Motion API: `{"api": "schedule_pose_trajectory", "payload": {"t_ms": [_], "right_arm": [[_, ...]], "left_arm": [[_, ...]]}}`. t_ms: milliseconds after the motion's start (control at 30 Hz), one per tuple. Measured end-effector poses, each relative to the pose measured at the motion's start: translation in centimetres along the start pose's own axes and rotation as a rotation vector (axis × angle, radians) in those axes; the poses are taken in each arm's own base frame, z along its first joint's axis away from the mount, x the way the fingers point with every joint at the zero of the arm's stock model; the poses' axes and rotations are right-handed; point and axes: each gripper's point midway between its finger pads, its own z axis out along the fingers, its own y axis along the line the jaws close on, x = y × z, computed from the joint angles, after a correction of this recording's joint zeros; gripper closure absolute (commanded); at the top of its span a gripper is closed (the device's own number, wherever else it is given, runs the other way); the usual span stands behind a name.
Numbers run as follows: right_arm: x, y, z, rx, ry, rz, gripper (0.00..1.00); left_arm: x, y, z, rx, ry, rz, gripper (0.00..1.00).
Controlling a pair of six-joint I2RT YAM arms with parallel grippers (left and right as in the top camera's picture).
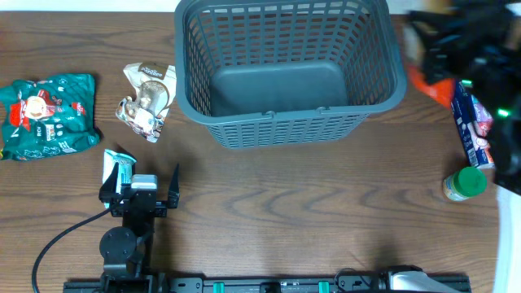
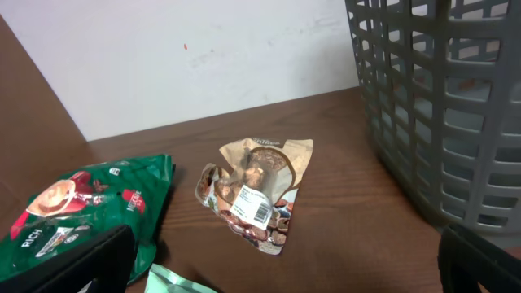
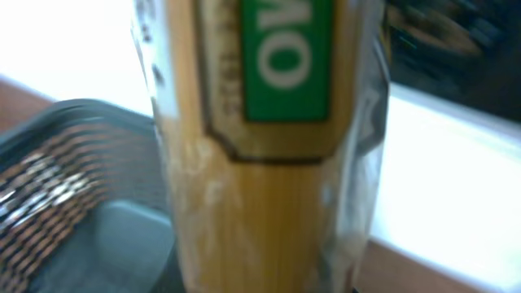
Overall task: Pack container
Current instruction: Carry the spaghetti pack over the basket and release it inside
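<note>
The container, a large dark grey slotted basket [image 1: 285,122], stands empty at the back centre; its wall fills the right of the left wrist view [image 2: 456,106]. My left gripper [image 1: 140,184] is open and empty, low over the table at the front left. My right arm [image 1: 464,41] is a dark blur at the back right, by the basket's right rim. The right wrist view is filled by a clear packet of spaghetti with a green label [image 3: 260,163], upright in that gripper, with the basket's rim [image 3: 49,122] below and to the left. Its fingers are hidden.
A green coffee bag [image 1: 45,114] and a brown snack pouch [image 1: 146,98] lie left of the basket. A mint-green packet [image 1: 119,168] lies by my left gripper's left finger. A blue-white packet [image 1: 472,122], something orange [image 1: 423,81] and a green-lidded jar [image 1: 466,183] are at the right.
</note>
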Motion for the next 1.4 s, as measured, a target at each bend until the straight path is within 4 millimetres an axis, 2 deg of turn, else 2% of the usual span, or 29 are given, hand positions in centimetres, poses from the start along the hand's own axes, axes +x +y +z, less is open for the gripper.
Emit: {"api": "schedule_pose_trajectory", "payload": {"t_ms": [133, 267, 633, 733, 933, 1100, 1233, 1400], "right_arm": [[-0.7, 4.5, 2.9, -0.156, -0.008, -0.162, 0.99], [1.2, 7.2, 5.4, -0.258, 0.049, -0.312, 0.99], [10.0, 7.8, 9.9, -0.379, 0.328, -0.555, 0.99], [12.6, 8.2, 11.0, -0.431, 0.404, -0.570, 0.99], [19.4, 9.7, 14.0, -0.583, 0.587, -0.564, 0.99], [24.2, 10.8, 16.5, -0.672, 0.687, -0.546, 0.99], [26.2, 11.7, 17.2, -0.729, 0.724, -0.533, 0.99], [26.6, 12.6, 17.3, -0.766, 0.722, -0.546, 0.99]], "left_arm": [[0.0, 0.0, 0.0, 0.000, 0.000, 0.000, 0.01], [0.0, 0.0, 0.0, 0.000, 0.000, 0.000, 0.02], [0.0, 0.0, 0.0, 0.000, 0.000, 0.000, 0.01], [0.0, 0.0, 0.0, 0.000, 0.000, 0.000, 0.01], [0.0, 0.0, 0.0, 0.000, 0.000, 0.000, 0.01], [0.0, 0.0, 0.0, 0.000, 0.000, 0.000, 0.01], [0.0, 0.0, 0.0, 0.000, 0.000, 0.000, 0.01], [0.0, 0.0, 0.0, 0.000, 0.000, 0.000, 0.01]]}}
